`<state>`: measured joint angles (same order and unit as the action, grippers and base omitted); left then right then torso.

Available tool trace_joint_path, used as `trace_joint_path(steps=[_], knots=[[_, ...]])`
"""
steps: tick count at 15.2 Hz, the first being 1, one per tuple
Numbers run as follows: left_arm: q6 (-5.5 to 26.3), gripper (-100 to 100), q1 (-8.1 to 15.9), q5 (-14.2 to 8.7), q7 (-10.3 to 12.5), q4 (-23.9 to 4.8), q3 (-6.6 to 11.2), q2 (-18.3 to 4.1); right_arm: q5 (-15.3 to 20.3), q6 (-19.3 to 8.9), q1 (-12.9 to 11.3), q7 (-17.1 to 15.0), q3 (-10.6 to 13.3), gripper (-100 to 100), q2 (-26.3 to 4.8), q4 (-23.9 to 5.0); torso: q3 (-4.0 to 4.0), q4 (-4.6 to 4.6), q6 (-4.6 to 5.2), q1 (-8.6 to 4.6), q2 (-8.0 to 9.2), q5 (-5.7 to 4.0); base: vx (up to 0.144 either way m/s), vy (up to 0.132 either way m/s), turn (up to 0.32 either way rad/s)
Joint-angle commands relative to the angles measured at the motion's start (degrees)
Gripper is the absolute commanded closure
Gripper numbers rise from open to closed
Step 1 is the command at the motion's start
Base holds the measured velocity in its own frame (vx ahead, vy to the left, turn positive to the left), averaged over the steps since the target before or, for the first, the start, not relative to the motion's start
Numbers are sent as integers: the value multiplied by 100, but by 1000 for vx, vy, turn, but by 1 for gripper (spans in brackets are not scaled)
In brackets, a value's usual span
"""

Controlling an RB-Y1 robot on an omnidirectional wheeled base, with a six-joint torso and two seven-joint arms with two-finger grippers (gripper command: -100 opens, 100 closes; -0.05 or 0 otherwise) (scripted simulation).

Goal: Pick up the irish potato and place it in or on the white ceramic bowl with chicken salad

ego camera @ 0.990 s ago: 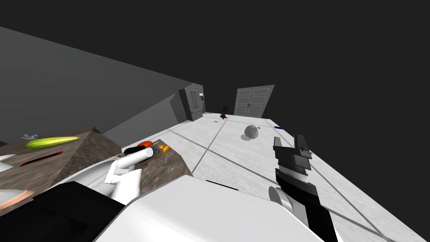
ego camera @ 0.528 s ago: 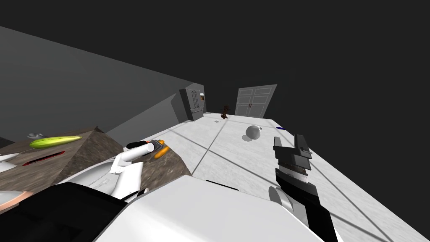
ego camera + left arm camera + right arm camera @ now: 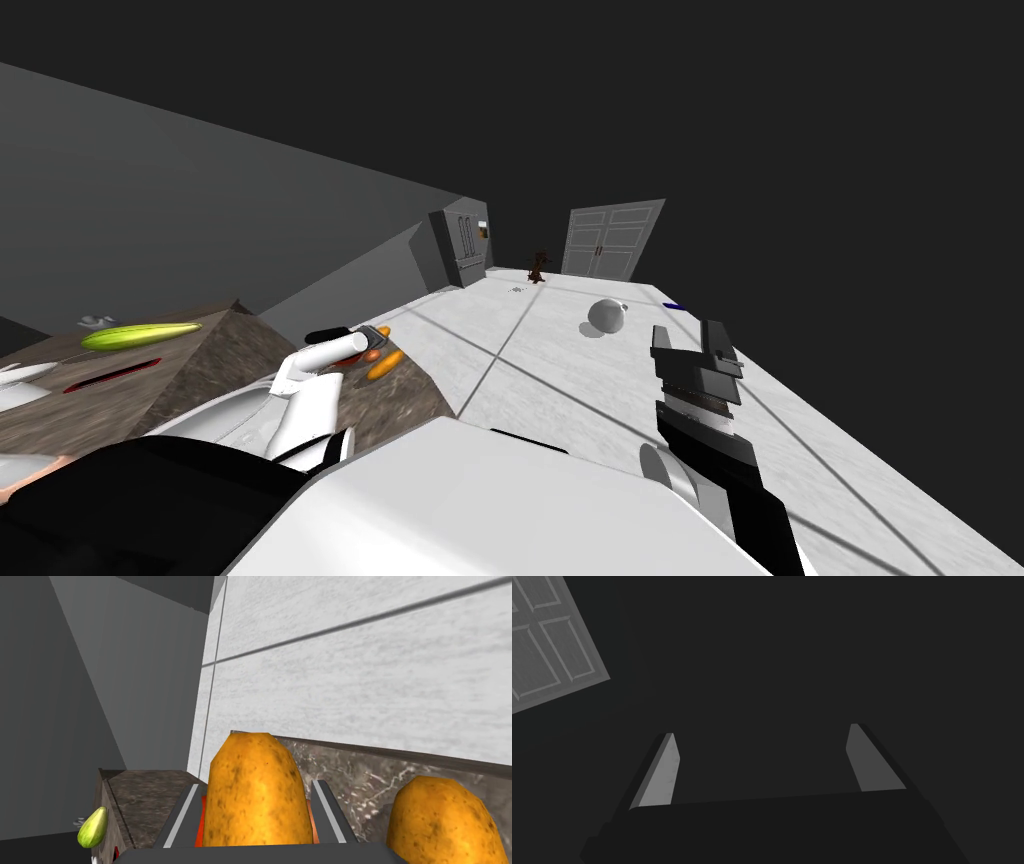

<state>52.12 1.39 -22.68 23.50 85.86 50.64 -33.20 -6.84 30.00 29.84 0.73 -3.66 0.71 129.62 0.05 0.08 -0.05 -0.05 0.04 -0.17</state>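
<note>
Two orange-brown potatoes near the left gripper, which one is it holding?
The orange-brown potato between the left gripper's grey fingers, pressed on both sides; the other potato lies free beside it on the mottled brown countertop.

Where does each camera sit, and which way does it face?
Head view: on the head, forward over counter and floor; left forearm and right gripper show.
Left wrist view: on the left hand, along the left gripper, shut on a potato; second potato beside.
Right wrist view: on the right hand; its open fingers show.
Shared: head and left wrist both show counter and green vegetable.
</note>
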Motion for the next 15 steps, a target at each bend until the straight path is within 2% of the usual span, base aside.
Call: trace_joint_path(steps=[1, 2, 3, 5, 6, 7, 8, 9, 11, 12, 14, 15], knots=[[-114, 100, 121, 0, 4, -286, -44, -163, 0, 0, 0, 0, 0, 0, 0, 0, 0, 0, 0, 0, 0, 0, 36, 30, 32], [-114, 100, 121, 0, 4, -295, -44, -163, 0, 0, 0, 0, 0, 0, 0, 0, -1, -1, -1, 0, -1, 1, 31, 27, 10], [-297, 100, 277, -31, -17, -493, -105, -395, 0, 0, 0, 0, 0, 0, 0, 0, -1, -2, 0, -1, 1, 4, 31, 37, 39], [-297, 100, 277, -31, -17, -666, -105, -395, 0, 0, 0, 0, 0, 0, 0, 0, 0, 0, -3, 4, 0, 1, 30, 31, 20], [-482, 100, 432, -60, -41, -884, -171, -628, 0, 0, 0, 0, 0, 0, 0, 0, 1, -1, -2, 1, 3, 4, 31, 27, 31], [-482, 100, 432, -60, -41, -1035, -171, -628, 0, 0, 0, 0, 0, 0, 0, 0, 1, 1, -2, 2, 2, -1, 36, 33, 32], [-482, 100, 432, -60, -41, -1051, -171, -628, 0, 0, 0, 0, 0, 0, 0, 0, 1, 0, -3, 2, 2, 2, 27, 29, 16], [-667, 100, 584, -87, -65, -1251, -242, -861, 0, 0, 0, 0, 0, 0, 0, 0, 1, -2, -2, 0, 4, 5, 24, 32, 32], [-667, 100, 584, -87, -65, -1448, -242, -861, 0, 0, 0, 0, 0, 0, 0, 0, 3, 0, -3, 4, 5, 1, 24, 37, 22], [-850, 100, 733, -111, -91, -1658, -316, -1094, 0, 0, 0, 0, 0, 0, 0, 0, 3, -1, -3, 3, 7, 5, 25, 35, 35], [-850, 100, 733, -111, -91, -1854, -316, -1094, 0, 0, 0, 0, 0, 0, 0, 0, 3, 1, -5, 2, 6, 1, 28, 35, 17], [-850, 100, 733, -111, -91, -1854, -316, -1094, 0, 0, 0, 0, 0, 0, 0, 0, 3, -1, -4, 1, 8, 6, 12, 20, 5]])
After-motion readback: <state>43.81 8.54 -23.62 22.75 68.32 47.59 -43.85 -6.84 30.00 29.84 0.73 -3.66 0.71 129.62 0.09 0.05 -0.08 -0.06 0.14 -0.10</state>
